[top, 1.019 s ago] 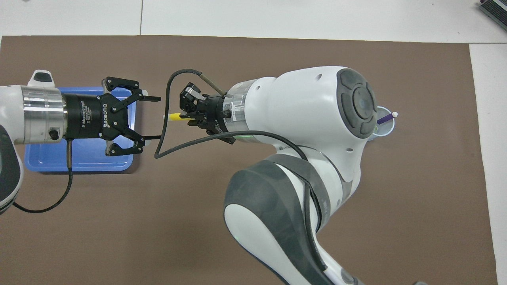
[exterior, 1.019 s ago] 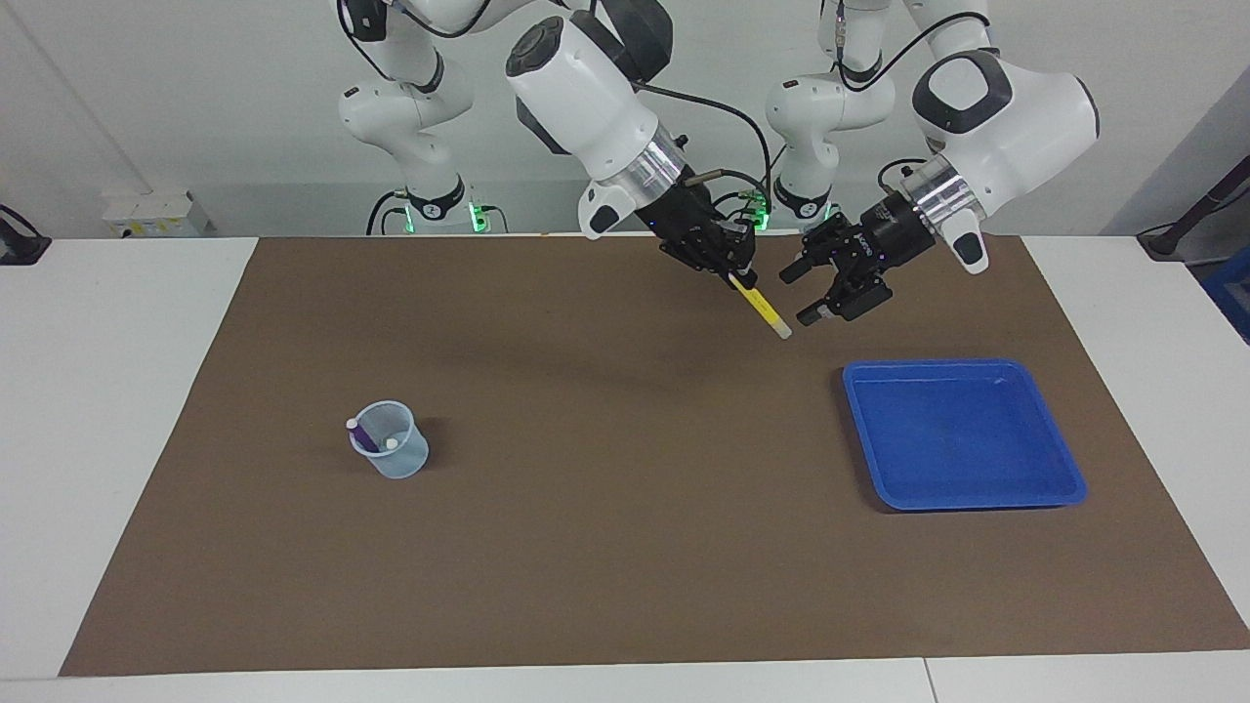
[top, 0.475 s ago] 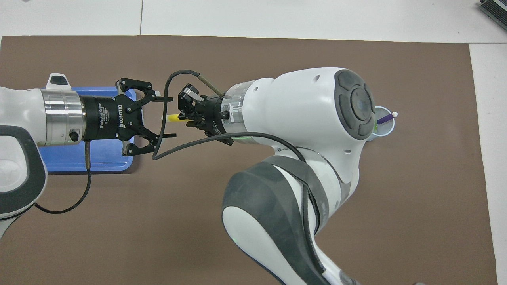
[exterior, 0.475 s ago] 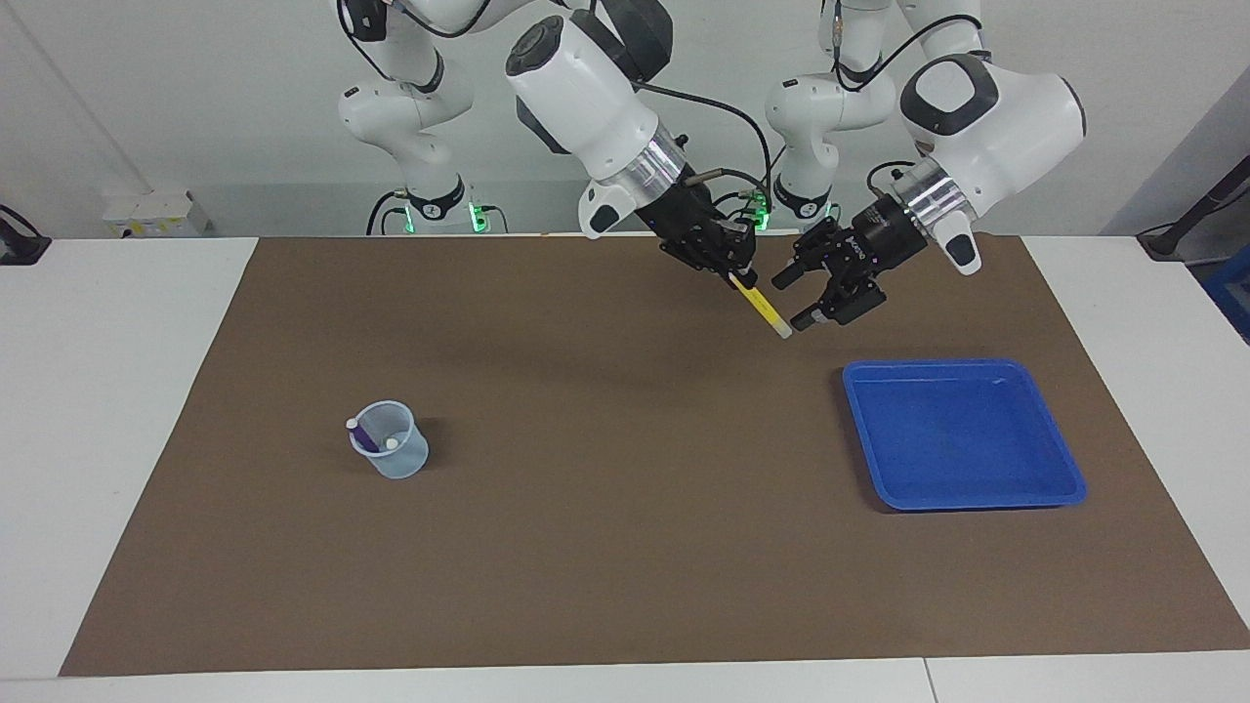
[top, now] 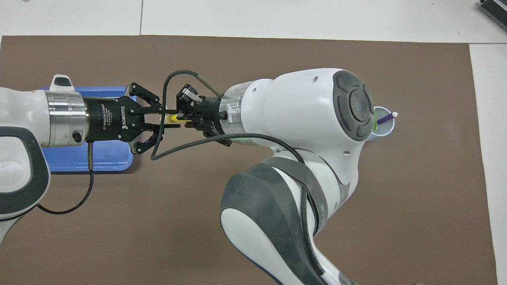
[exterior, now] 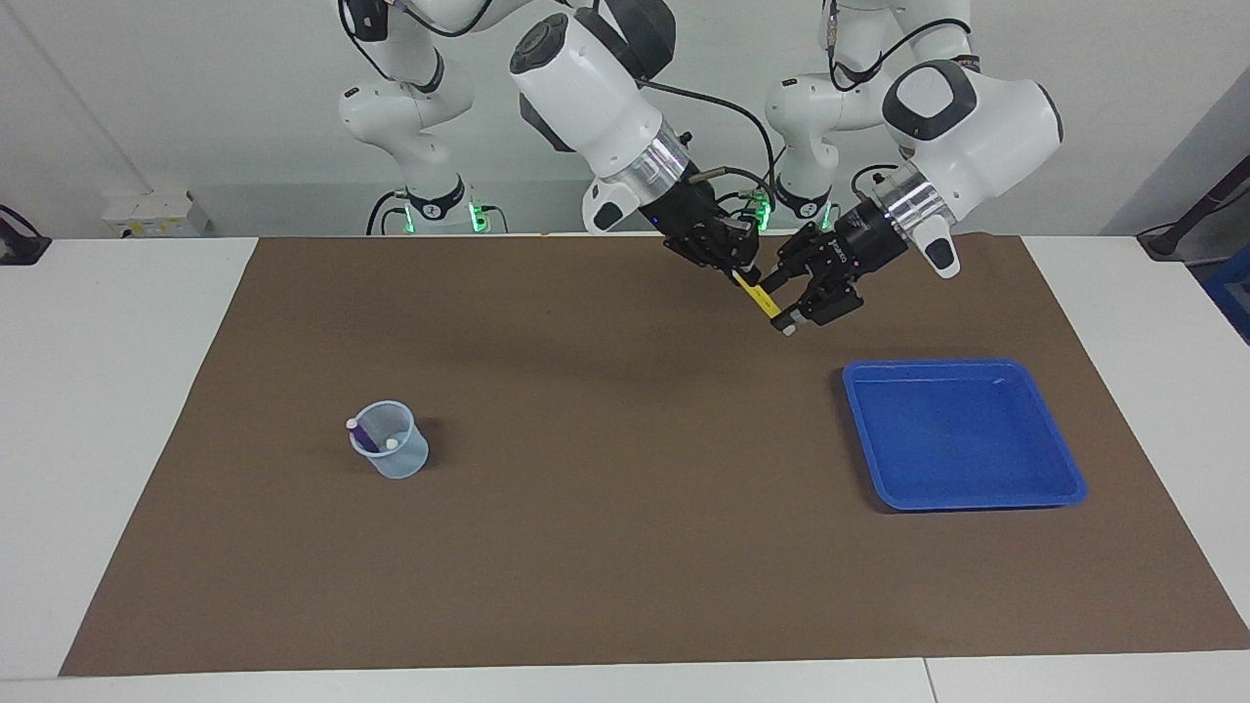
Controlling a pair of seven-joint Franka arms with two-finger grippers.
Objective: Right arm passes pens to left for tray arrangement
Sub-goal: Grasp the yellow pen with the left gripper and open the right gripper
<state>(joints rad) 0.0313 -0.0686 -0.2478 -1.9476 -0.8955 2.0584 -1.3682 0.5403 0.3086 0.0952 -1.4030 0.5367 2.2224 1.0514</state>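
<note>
brown mat [exterior: 605, 547] mostly bare; right gripper [exterior: 739, 270] clamps yellow pen, left gripper [exterior: 787, 304] still closing around it.

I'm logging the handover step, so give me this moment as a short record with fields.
yellow pen: in the air over the mat, between both tools
right tool: shut on the yellow pen
left tool: fingers around the pen's capped end
blue tray: no pens in it
clear cup: holds the purple pen
</note>
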